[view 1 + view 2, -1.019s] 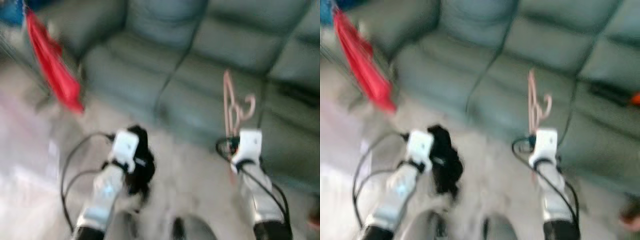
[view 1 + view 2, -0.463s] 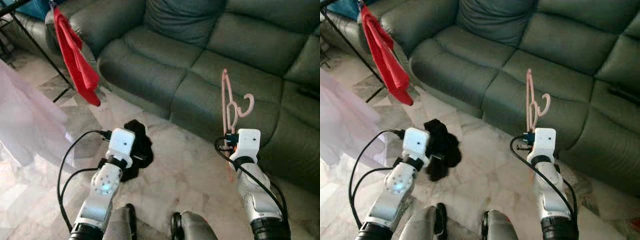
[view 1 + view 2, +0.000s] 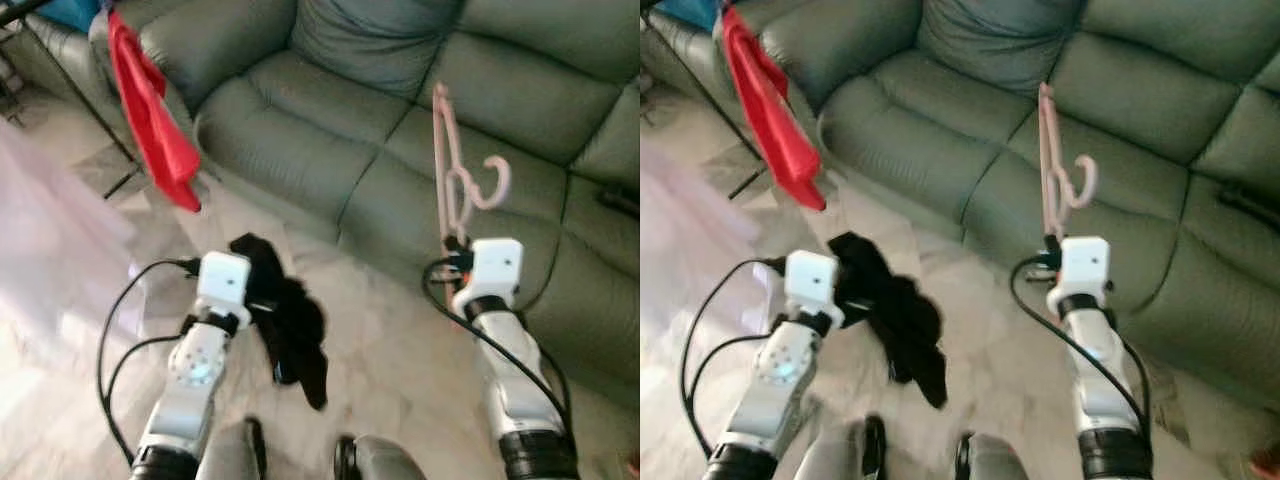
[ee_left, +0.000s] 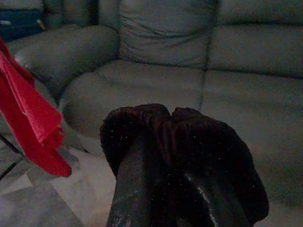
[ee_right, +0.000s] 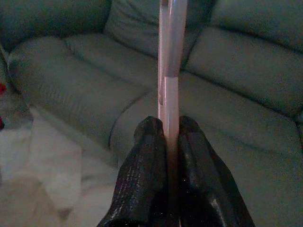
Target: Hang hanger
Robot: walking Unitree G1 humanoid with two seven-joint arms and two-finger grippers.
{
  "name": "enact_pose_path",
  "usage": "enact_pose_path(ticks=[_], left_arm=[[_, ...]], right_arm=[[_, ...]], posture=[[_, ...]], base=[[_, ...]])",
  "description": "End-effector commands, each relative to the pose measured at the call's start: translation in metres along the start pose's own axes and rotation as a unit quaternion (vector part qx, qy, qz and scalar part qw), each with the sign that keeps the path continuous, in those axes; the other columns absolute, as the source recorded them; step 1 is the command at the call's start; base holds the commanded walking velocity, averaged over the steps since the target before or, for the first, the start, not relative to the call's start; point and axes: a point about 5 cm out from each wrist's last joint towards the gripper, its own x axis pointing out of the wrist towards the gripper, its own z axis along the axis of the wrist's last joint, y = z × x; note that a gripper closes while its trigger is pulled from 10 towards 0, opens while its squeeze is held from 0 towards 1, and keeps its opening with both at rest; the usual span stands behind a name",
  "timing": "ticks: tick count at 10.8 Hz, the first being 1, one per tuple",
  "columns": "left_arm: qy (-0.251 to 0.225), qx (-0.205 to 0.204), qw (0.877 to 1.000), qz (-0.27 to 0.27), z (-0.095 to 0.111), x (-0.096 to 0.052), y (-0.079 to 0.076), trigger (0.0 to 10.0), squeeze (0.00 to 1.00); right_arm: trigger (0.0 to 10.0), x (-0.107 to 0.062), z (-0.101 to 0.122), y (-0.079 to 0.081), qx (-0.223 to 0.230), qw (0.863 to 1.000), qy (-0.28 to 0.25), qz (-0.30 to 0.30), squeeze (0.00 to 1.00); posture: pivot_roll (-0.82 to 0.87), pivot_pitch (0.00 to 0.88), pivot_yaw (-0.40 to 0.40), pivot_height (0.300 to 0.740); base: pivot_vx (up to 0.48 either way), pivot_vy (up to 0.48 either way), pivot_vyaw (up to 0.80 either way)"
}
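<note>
A pink plastic hanger [image 3: 441, 160] stands upright before the green sofa, its hook [image 3: 494, 184] curling to the right. My right gripper [image 5: 168, 138] is shut on the hanger's lower edge, and the pink bar [image 5: 169, 52] rises straight from between its fingers. My left gripper [image 4: 171, 158] is shut on a black garment [image 3: 288, 325], which drapes over its fingers and hangs down toward the floor. A red cloth [image 3: 150, 110] hangs from a dark rack at the upper left.
The green leather sofa [image 3: 330, 110] spans the scene ahead. A thin black rack leg [image 3: 88, 105] slants over the marble floor at left, beside a pale, blurred cloth [image 3: 50, 230]. My feet [image 3: 300, 462] show at the bottom edge.
The black garment has unfurled and now trails lower and to the right of my left gripper. The hanger has risen slightly with my right gripper. The camera has shifted a little.
</note>
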Motion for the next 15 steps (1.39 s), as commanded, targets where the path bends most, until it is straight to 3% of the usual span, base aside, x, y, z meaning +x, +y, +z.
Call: enact_pose_path(ticks=[1, 4, 7, 9, 11, 12, 13, 14, 15], left_arm=[[-0.009, -0.008, 1.0, -0.011, 0.002, 0.002, -0.009, 10.0, 0.0], [-0.017, -0.006, 1.0, -0.004, 0.005, 0.01, -0.005, 10.0, 0.0], [-0.009, 0.001, 1.0, 0.02, 0.002, 0.007, 0.001, 10.0, 0.0], [0.006, 0.016, 0.995, 0.096, -0.004, 0.006, 0.015, 10.0, 0.0], [-0.035, 0.022, 0.988, 0.146, 0.009, 0.009, 0.035, 10.0, 0.0], [-0.037, 0.024, 0.985, 0.164, 0.014, 0.016, 0.044, 10.0, 0.0], [-0.034, 0.051, 0.983, 0.173, 0.015, 0.021, 0.047, 10.0, 0.0], [0.016, 0.016, 0.966, 0.259, 0.013, 0.026, 0.066, 10.0, 0.0], [0.047, 0.086, 0.991, 0.095, 0.012, 0.038, 0.05, 10.0, 0.0]], right_arm=[[10.0, -0.003, -0.006, -0.003, -0.007, 1.0, 0.006, -0.001, 0.0], [10.0, 0.001, -0.006, -0.001, -0.007, 1.0, 0.004, 0.0, 0.0], [10.0, 0.004, -0.005, 0.001, -0.013, 1.0, 0.001, 0.008, 0.0], [10.0, 0.004, -0.007, 0.004, -0.02, 1.0, 0.002, 0.018, 0.0], [10.0, 0.002, -0.011, 0.006, -0.017, 1.0, 0.008, 0.023, 0.0], [10.0, 0.001, -0.018, 0.013, -0.015, 0.998, 0.031, 0.051, 0.0], [10.0, -0.001, -0.026, 0.018, -0.024, 0.995, 0.058, 0.079, 0.0], [10.0, -0.007, -0.045, 0.026, -0.036, 0.983, 0.126, 0.131, 0.0], [10.0, -0.017, -0.056, 0.037, -0.037, 0.97, 0.159, 0.18, 0.0]], posture=[[0.01, 0.138, -0.056, 0.74], [0.02, 0.118, -0.065, 0.74], [0.03, 0.116, -0.076, 0.74], [0.03, 0.12, -0.07, 0.74], [0.03, 0.116, -0.069, 0.74], [0.03, 0.118, -0.073, 0.74], [0.03, 0.121, -0.071, 0.74], [0.03, 0.129, -0.064, 0.74], [0.03, 0.137, -0.054, 0.74]], base=[[0.401, 0.0, 0.0], [0.395, 0.0, 0.0], [0.311, 0.0, 0.0], [0.0, 0.0, 0.0], [0.0, 0.0, 0.0], [0.0, 0.0, 0.0], [0.0, 0.0, 0.0], [0.0, 0.0, 0.0], [0.0, 0.0, 0.0]])
